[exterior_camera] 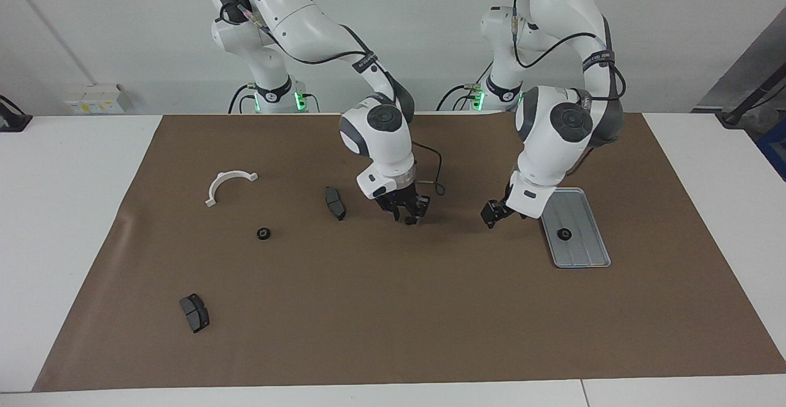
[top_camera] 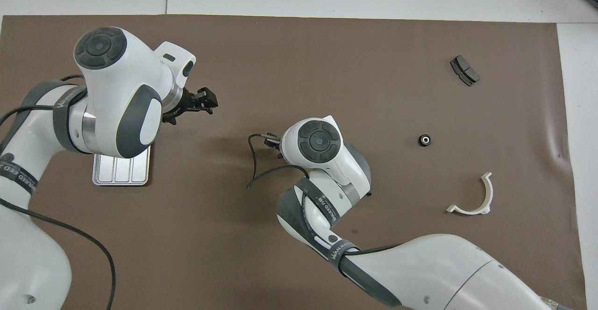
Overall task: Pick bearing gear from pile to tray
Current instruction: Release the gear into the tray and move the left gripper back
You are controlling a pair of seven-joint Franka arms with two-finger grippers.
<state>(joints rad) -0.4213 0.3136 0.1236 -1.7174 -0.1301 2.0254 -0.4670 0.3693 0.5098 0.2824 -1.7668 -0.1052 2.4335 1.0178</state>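
The pile lies scattered toward the right arm's end of the mat: a black gear (exterior_camera: 263, 233) (top_camera: 424, 140), two dark grey pads (exterior_camera: 335, 202) (exterior_camera: 194, 312) and a white half-ring bracket (exterior_camera: 228, 185) (top_camera: 474, 198). The silver tray (exterior_camera: 583, 247) (top_camera: 121, 172) holds another black gear (exterior_camera: 563, 233). My right gripper (exterior_camera: 408, 215) is low over the middle of the mat, with a small dark round part right at its tip; I cannot tell if it is held. In the overhead view its own wrist hides it. My left gripper (exterior_camera: 493, 213) (top_camera: 205, 103) hangs open and empty just beside the tray.
A brown mat (exterior_camera: 393, 333) covers the table, with white table edge around it. One pad (top_camera: 464, 70) lies farthest from the robots. The left arm covers most of the tray in the overhead view.
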